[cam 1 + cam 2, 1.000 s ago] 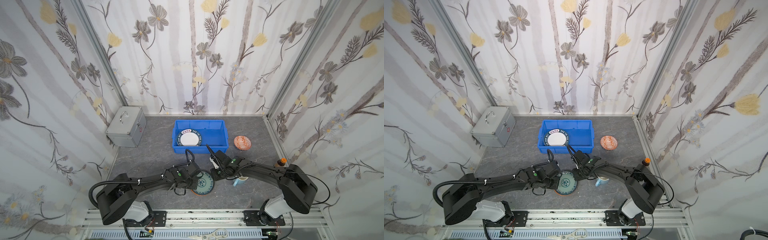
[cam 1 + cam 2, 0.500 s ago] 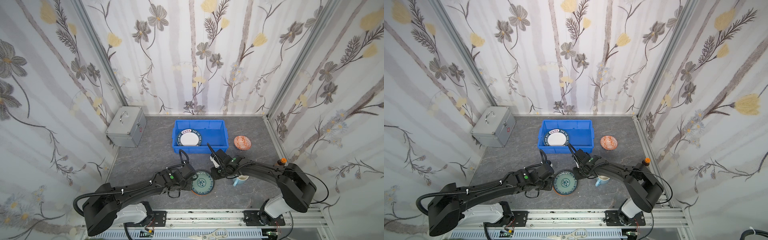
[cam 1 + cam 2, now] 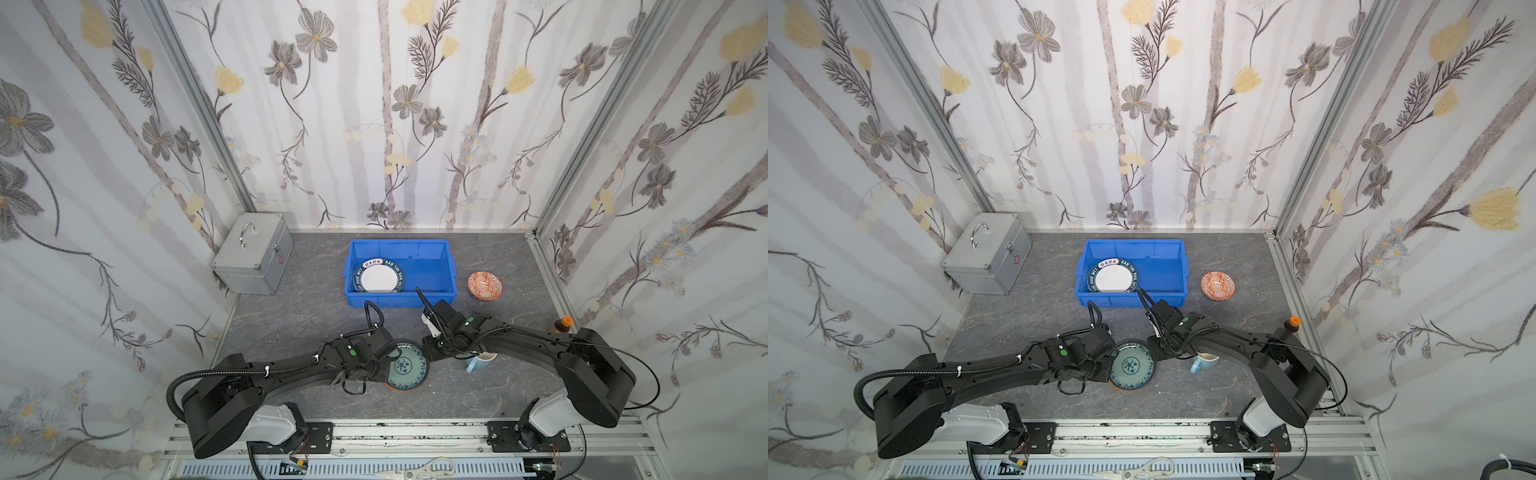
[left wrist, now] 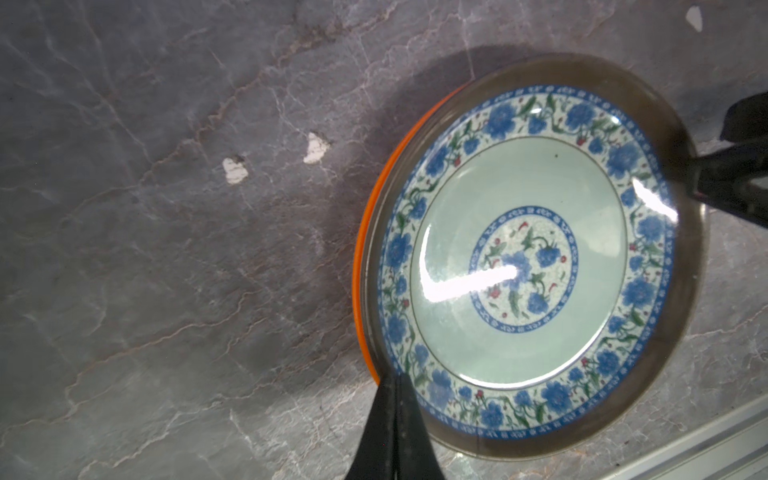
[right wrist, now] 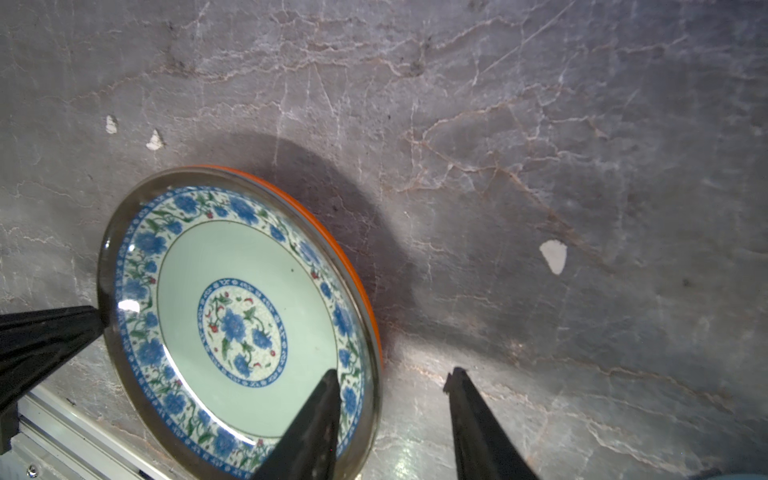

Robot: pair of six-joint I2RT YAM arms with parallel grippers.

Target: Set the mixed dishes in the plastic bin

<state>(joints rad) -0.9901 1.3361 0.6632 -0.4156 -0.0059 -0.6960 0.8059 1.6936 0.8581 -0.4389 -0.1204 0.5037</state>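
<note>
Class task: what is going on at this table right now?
Both grippers are at a teal patterned plate stacked on an orange plate. The left gripper, shut, has its tip at the rim; the right gripper, open, straddles the opposite rim. The blue bin holds one lettered-rim plate; the orange-patterned bowl and pale blue mug sit outside it.

Lettering stands on the white plate (image 3: 377, 277) (image 3: 1113, 279) at the left end of the blue bin (image 3: 432, 268) (image 3: 1163, 266). White capitals circle its dark rim, apparently "HAO SHI HAN MEI". A pale panel holds red Chinese characters, too small to read. Left of the bin, the silver case (image 3: 253, 253) bears an illegible red mark.
</note>
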